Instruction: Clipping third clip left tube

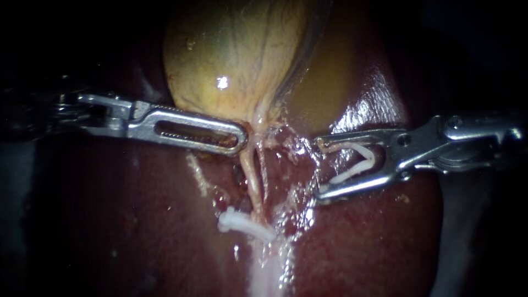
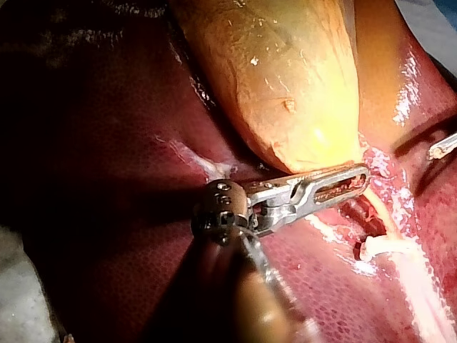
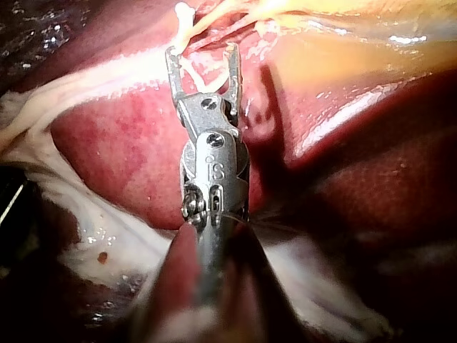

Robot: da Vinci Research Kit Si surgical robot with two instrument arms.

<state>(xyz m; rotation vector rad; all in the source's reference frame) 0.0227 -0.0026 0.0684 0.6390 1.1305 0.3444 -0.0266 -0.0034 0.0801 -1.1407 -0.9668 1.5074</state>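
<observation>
Main risks from here, as a judgement: the right instrument (image 1: pixel 320 168) has to pass the right-hand tube and wet tissue to reach the left tube (image 1: pixel 250 181). The two tubes run close together, so its wide pincer could take in both, or only part of the left one, esp. if it comes in at a slant. It could also land too near the placed clip (image 1: pixel 245 223) lower down, i.e. clip on clip w/ poor closure. A bump on tissue might knock the loaded clip (image 1: pixel 357 162) askew or out. If the left instrument (image 1: pixel 242 137) slips, the tube goes slack and is harder to ring. The lower tip could also scrape the liver (image 1: pixel 137 220).

Right pincer: spread wide, w/ the white loaded clip seated inside, a leg along each side, so it holds the clip and no tissue. In the right wrist view the tubes lie just ahead of its tips (image 3: pixel 202 53), not between them.

Left pincer: closed on the neck of the gallbladder (image 1: pixel 231 60), tissue showing through its window in the left wrist view (image 2: pixel 360 175).

The left tube runs from that neck down to the placed clip, just below the left pincer's tip and apart from the right pincer. Only one placed clip can be made out.
</observation>
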